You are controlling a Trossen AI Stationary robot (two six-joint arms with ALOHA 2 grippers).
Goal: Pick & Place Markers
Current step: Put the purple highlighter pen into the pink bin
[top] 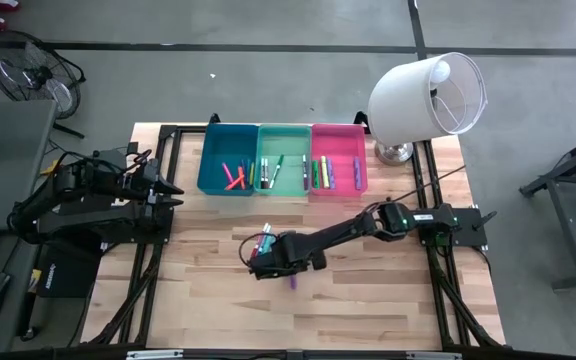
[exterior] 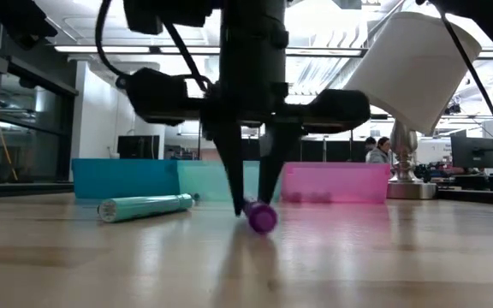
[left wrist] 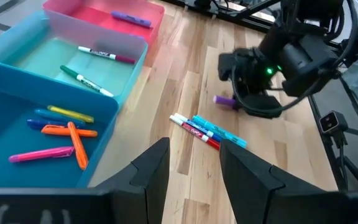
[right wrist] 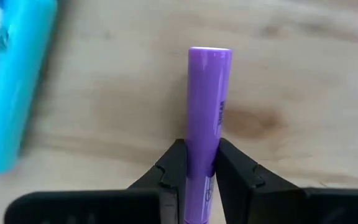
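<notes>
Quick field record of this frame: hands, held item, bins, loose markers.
right hand: down at mid-table, shut on the purple marker, which lies on the table
left hand: open, empty, parked at the table's left edge near the blue bin
bins: blue, mint green bin, pink bin in a row at the far edge, each holding markers
loose markers: teal marker and others beside the right hand

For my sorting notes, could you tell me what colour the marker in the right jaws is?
Purple marker; the right wrist view shows it best.
</notes>
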